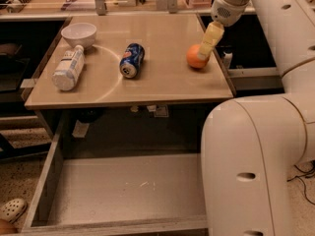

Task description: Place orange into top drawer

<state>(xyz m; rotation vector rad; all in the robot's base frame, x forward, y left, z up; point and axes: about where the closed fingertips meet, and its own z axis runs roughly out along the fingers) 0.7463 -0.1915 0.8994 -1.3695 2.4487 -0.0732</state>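
Note:
The orange (194,58) lies on the tan tabletop (162,85) near its right edge. My gripper (209,39), with pale yellow tips, reaches down from the top right and sits just at the orange's upper right side, overlapping its edge. The top drawer (118,193) is pulled wide open below the table, with a bare grey bottom. My white arm (246,171) covers the drawer's right part.
A blue soda can (132,60) lies on its side mid-table. A white bottle (68,68) lies at the left, with a white bowl (78,33) behind it. A shelf with clutter runs behind the table. A shoe (12,210) lies on the floor at the lower left.

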